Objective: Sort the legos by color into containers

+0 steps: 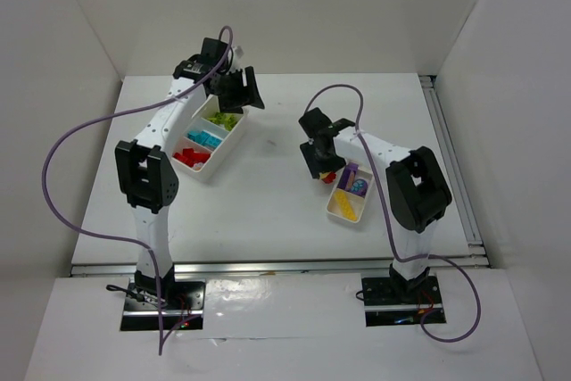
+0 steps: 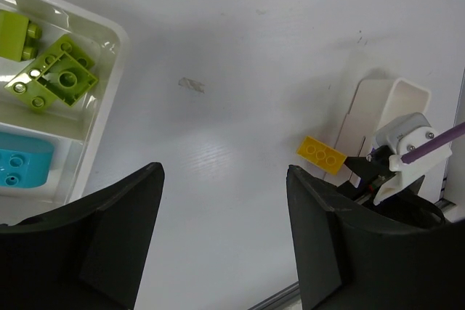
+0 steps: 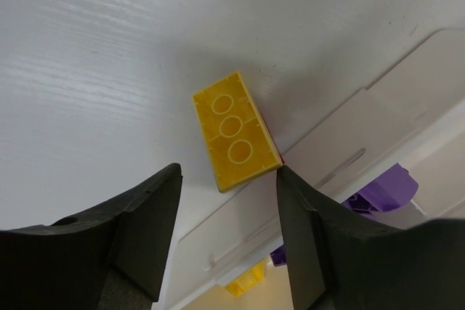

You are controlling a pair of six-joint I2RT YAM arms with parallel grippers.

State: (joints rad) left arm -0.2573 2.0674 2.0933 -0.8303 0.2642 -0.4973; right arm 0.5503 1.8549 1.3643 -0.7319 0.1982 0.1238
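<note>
Pincer of right arm (image 3: 227,179), jaws parted, empty, above yellow brick (image 3: 234,130) lying on bench (image 3: 109,49) against small tray (image 3: 341,147); pincer of left arm (image 2: 225,179) wide, empty, beside long tray (image 2: 109,85).

Yellow lego (image 3: 234,130) beside smaller tray's (image 3: 341,143) outer wall; green, cyan, red legos (image 1: 205,139) in 3-compartment tray (image 1: 230,149).

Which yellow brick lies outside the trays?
The yellow brick on the table, right beside the small tray; the other yellow brick lies inside that tray.

Brick (image 3: 236,130) just beside smaller tray (image 3: 341,143)
</note>
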